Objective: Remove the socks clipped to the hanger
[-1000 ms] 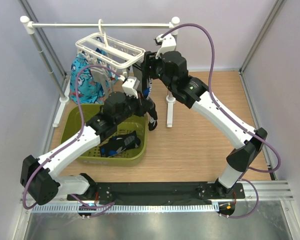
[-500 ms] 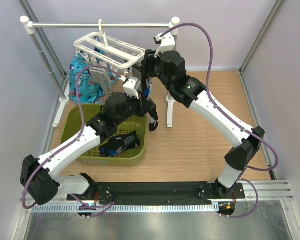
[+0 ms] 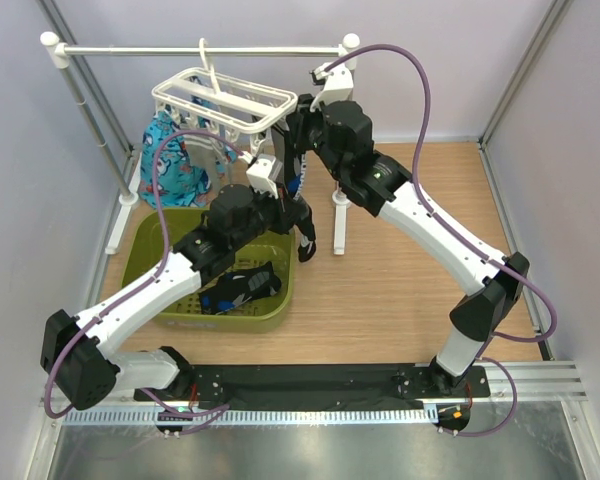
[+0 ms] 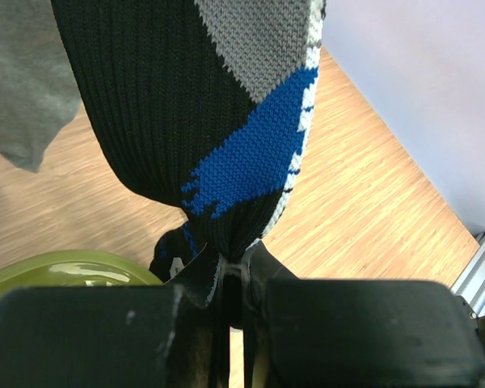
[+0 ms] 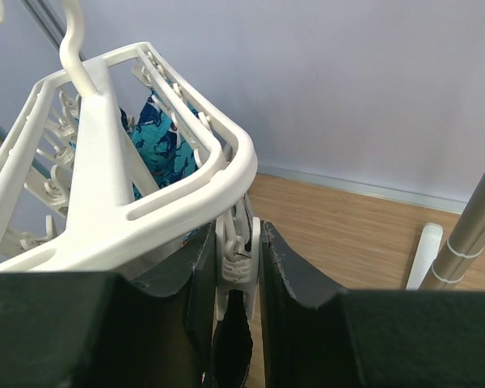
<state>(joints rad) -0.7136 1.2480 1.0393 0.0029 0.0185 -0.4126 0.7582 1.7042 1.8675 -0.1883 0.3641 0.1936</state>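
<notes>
From above, the right gripper (image 3: 293,140) has come a little closer to the corner of the hanger (image 3: 220,100) than a second ago, and the frame has swung slightly towards it.

In the left wrist view, the left gripper (image 4: 242,279) is clamped on the middle of the black sock (image 4: 226,145), above the green basket (image 4: 65,271).

In the right wrist view, the fingers press a white clip (image 5: 236,242) from both sides; the sock is still in it. I judge that the release is very near.
</notes>
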